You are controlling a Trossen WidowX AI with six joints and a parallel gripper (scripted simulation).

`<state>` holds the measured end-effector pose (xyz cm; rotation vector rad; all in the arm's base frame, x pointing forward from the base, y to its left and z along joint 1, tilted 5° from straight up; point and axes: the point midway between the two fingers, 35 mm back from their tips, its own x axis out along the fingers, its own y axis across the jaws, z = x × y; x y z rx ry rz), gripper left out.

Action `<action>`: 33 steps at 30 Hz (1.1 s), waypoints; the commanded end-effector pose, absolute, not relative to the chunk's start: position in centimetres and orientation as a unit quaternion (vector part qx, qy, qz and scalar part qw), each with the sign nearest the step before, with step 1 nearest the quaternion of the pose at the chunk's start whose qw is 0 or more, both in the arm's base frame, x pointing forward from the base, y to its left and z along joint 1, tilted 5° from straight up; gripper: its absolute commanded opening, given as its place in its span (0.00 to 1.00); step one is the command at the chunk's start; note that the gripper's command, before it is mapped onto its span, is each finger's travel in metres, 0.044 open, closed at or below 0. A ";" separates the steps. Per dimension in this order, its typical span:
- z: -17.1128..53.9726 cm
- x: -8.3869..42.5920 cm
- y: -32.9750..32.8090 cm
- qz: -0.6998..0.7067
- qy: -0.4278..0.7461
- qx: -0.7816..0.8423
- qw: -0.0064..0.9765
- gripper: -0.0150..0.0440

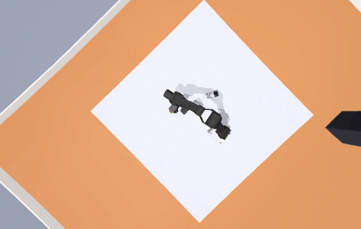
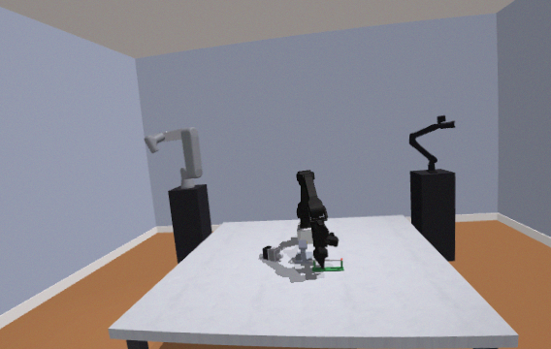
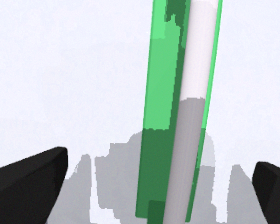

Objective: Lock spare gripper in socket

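Note:
My gripper point(image 2: 323, 265) point(image 3: 162, 165) is open, low over the green rack point(image 2: 329, 269) point(image 3: 161, 90), with one black finger on each side of it. The pale grey pin point(image 3: 198, 60) lies lengthwise along the rack between the spread fingers, touching neither in the wrist view; its red end point(image 2: 341, 259) shows at the rack's right post. The mount point(image 2: 303, 249) point(image 1: 196, 102), pale blue-grey, stands left of my gripper in the exterior view; its socket is too small to make out. The spare gripper point(image 2: 269, 253) point(image 1: 213, 94), grey and black, lies apart on the table, further left.
My black arm point(image 1: 187, 102) point(image 2: 310, 194) arches over the work area and partly hides the mount from above. Its pale base plate point(image 1: 215, 137) is near the table's middle. Two other arms stand on dark pedestals point(image 2: 190, 223) point(image 2: 432, 213) beyond the table point(image 2: 305, 310).

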<state>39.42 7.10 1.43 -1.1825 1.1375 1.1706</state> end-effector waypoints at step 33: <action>9.0 37.9 7.0 0.499 0.486 -0.491 0.523 1.00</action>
